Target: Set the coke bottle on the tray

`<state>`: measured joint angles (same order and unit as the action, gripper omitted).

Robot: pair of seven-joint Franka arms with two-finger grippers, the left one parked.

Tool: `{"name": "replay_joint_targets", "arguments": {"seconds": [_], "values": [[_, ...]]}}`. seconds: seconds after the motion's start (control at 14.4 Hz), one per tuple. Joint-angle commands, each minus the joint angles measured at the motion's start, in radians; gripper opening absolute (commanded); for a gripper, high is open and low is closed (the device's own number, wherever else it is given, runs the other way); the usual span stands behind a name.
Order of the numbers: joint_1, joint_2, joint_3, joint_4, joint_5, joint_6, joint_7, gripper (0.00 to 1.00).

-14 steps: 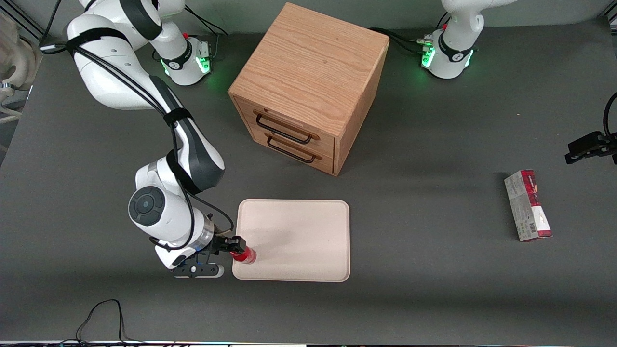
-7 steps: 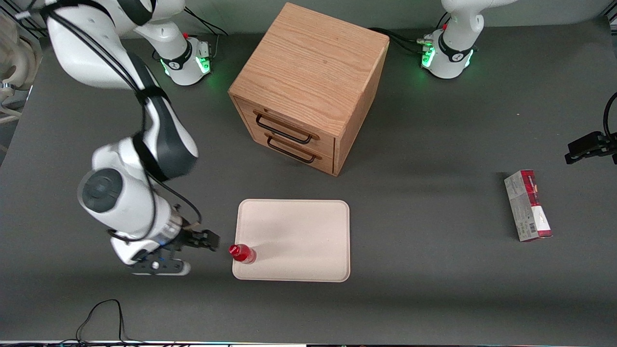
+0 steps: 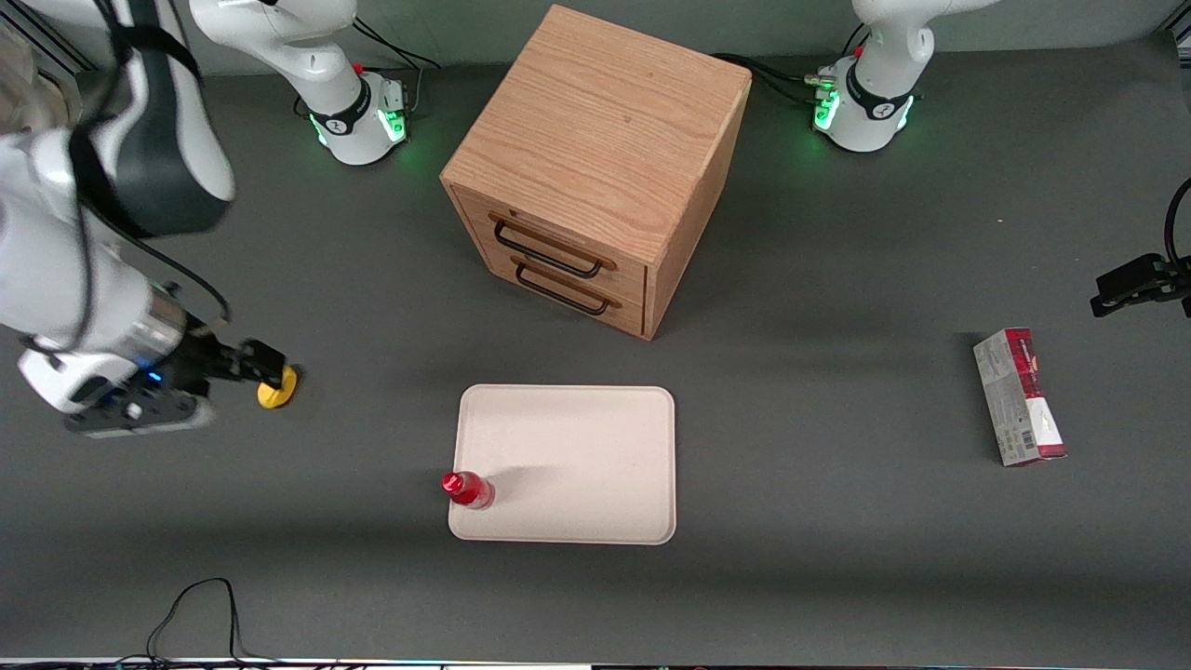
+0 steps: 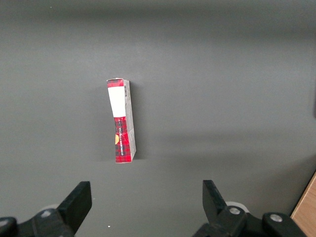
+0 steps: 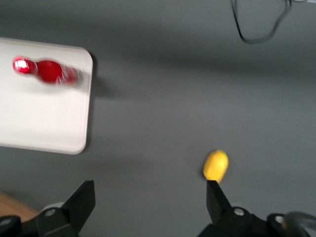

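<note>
Table [image 3: 819, 577]: dark grey mat, unchanged.

Wooden cabinet [image 3: 595, 158]: two drawers with dark handles, both shut, same place as before. Taken as the landmark.

Tray [image 3: 577, 456]: cream, flat on the table in front of the cabinet's drawers, nearer the front camera than the cabinet. Has not shifted.

Right arm: a second ago it was low at the tray's edge on the working arm's side; it has since swung well away toward the working arm's end of the table and risen.

Gripper [image 3: 265, 365]: now well apart from the tray, over bare table, empty. A second ago it clasped the bottle's cap; half a second ago it had already let go. The right wrist view shows both fingers [image 5: 79, 200] spread wide with nothing between them.

Carton [image 3: 1019, 395]: red and grey, lying toward the parked arm's end of the table, unmoved.

Coke bottle [image 3: 468, 489]: red, lying on its side on the tray, in the tray's corner nearest the front camera on the working arm's side. Free of the gripper.

Yellow object [image 3: 277, 388]: small, round, on the table just beside the gripper in the front view. Hidden by the arm in the earlier frames.
</note>
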<state>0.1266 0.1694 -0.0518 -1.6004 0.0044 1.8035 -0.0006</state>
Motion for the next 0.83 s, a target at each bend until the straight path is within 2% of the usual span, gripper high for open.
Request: {"name": "replay_joint_targets", "arguments": {"seconds": [0.0, 0.77], "values": [[0.002, -0.145, -0.066, -0.096, 0.060, -0.073, -0.085, 1.00], [-0.007, -0.206, -0.092, -0.093, 0.065, -0.133, -0.064, 1.00]]}}
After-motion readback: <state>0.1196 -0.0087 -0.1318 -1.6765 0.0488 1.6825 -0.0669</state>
